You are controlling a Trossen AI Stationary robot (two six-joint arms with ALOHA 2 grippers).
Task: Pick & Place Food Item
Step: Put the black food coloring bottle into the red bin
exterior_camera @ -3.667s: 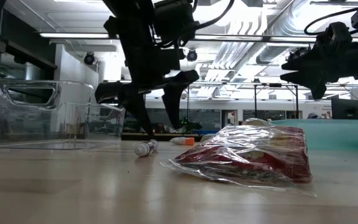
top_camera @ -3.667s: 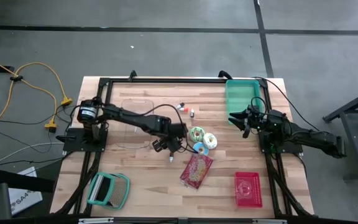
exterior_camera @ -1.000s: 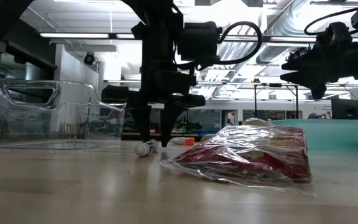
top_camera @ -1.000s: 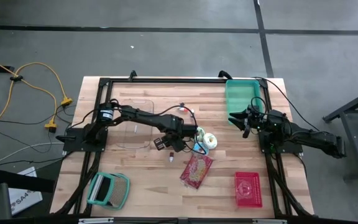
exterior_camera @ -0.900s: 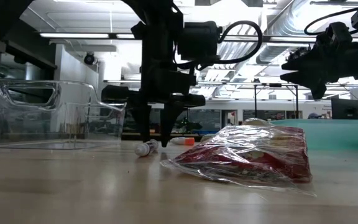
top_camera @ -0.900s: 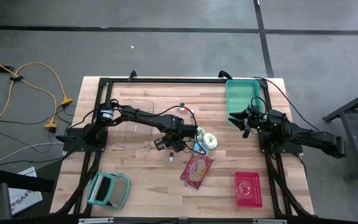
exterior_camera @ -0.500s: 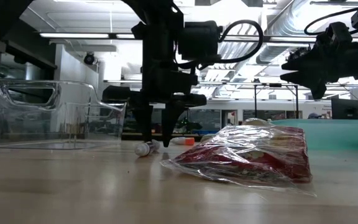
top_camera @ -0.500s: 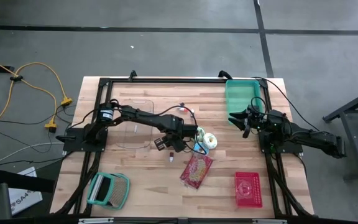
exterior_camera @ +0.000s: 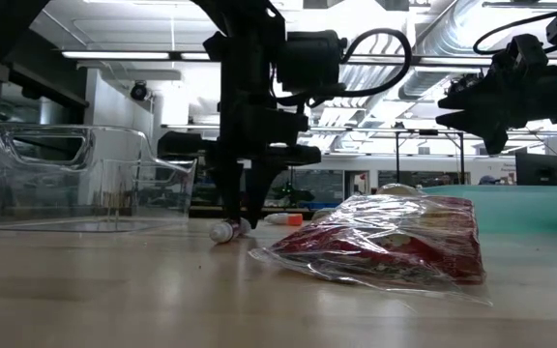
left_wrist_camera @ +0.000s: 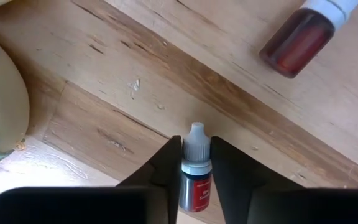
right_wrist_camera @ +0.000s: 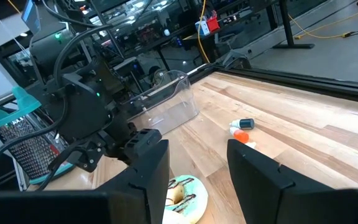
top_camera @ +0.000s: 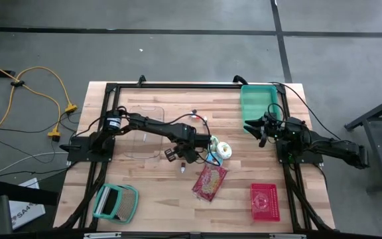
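My left gripper point(top_camera: 180, 155) points down at mid-table, shut on a small dropper bottle point(left_wrist_camera: 194, 176) with red liquid and a grey cap. A second red bottle point(left_wrist_camera: 298, 41) lies close by on the wood and also shows as that bottle point(exterior_camera: 226, 230) in front of the fingers. Frosted donuts point(top_camera: 221, 150) lie just right of the gripper, with a clear bag of red snacks point(top_camera: 209, 182) nearer the front edge. My right gripper point(right_wrist_camera: 194, 177) waits open and level at the table's right side, beside the green bin point(top_camera: 258, 101). My left gripper pinches the small bottle's cap point(left_wrist_camera: 194, 163) between its two fingers. The fingers come from above, pointing down, and stand across the bottle. The bottle lies on the wooden table top, cap pointing away from the wrist camera.
A clear plastic container point(top_camera: 142, 127) stands left of the left gripper. Two more small bottles point(top_camera: 198, 117) lie toward the far edge. A red basket point(top_camera: 264, 201) sits at the front right and a teal grater point(top_camera: 116, 202) at the front left.
My left gripper has come down a little and shut its fingers onto the small bottle; the gap between the fingertips has narrowed in the low view. The bottle stays on the table.
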